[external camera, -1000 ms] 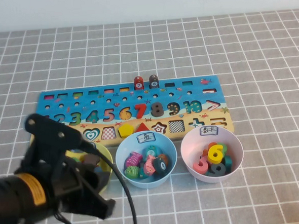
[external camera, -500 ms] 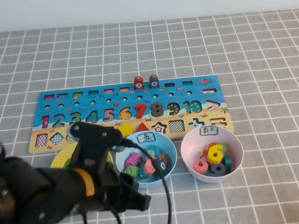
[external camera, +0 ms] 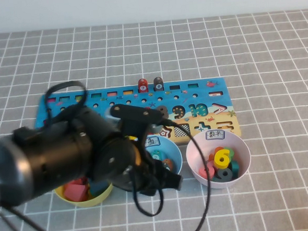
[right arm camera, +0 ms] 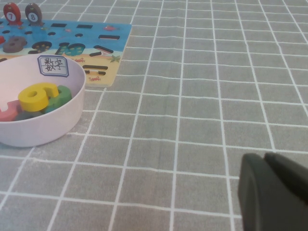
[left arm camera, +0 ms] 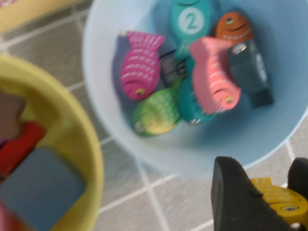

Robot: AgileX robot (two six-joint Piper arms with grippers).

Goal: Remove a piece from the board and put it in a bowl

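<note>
Your left tool [left arm camera: 269, 199] pinches the yellow fish-shaped piece [left arm camera: 278, 197] just outside the smooth blue bowl [left arm camera: 159, 149] rim; only the left wrist view shows it, the arm hides it from above. Right tool [right arm camera: 276, 190] low over the table [right arm camera: 202, 96], probably closed. Board [external camera: 205, 99] behind.

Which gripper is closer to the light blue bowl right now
Left. The left gripper, shut on a yellow piece, hangs just outside the light blue bowl's rim. The right gripper, shut, sits low over bare table, apart from all the bowls.
</note>
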